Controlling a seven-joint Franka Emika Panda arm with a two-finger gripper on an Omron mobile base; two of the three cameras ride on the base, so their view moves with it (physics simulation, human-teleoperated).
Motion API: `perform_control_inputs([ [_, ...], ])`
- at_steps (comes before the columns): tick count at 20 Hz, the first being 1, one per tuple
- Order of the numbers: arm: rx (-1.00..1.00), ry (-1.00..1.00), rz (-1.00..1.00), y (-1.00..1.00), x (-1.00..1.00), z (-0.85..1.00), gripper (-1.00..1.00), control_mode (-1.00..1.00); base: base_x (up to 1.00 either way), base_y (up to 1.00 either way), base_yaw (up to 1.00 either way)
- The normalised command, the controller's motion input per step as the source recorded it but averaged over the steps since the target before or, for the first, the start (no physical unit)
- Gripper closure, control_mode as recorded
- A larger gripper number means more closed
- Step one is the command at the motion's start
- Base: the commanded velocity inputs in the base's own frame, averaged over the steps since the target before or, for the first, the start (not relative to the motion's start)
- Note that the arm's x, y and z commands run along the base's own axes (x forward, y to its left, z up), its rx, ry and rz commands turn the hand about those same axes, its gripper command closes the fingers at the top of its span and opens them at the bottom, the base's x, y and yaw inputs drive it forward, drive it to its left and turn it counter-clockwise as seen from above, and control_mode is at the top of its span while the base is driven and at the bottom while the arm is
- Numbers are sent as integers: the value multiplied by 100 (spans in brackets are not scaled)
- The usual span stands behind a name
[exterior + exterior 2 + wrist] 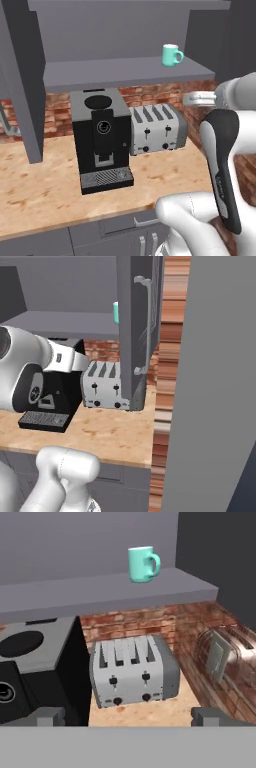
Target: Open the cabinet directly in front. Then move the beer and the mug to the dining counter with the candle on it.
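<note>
A rendered kitchen scene. A large grey cabinet (pixel 120 35) hangs on a red brick wall with both doors swung open. Its left door stands edge-on at the left of the left base view, and its right door (pixel 137 331), with a long vertical silver bar handle (pixel 145 326), stands edge-on in the middle of the right base view.

On the cabinet's grey inner shelf (pixel 125 70) a mint-green mug (pixel 171 55) stands upright toward the right end, its loop handle pointing right. In the right base view only a sliver of the mug shows beside the open door.

Below the shelf is a light wood-grain table (pixel 45 185). On it, against the brick wall, a black coffee machine (pixel 100 140) stands to the left and a silver four-slot toaster (pixel 157 128) sits just beside it on the right.

The white robot arm rises at the lower right of the left base view. In the hand view, the fingers (pixel 129 716) appear as two small grey tips far apart at the bottom edge, spread wide with nothing between them. The mug sits high above them in that view, well apart and slightly right of centre, with the toaster lying between the fingers and the shelf. A reflection of the toaster shows on the surface to the right.
</note>
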Motion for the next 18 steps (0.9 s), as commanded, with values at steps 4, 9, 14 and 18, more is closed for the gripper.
perform_control_inputs([
  [4,-3,7,0,0,0,3,-100,-100,0,0,0],
  [9,0,0,0,-6,0,1,-100,-100,0,0,0],
  [14,1,3,0,-10,10,34,-100,-100,0,0,0],
  [18,0,0,0,-19,0,33,-100,-100,0,0,0],
])
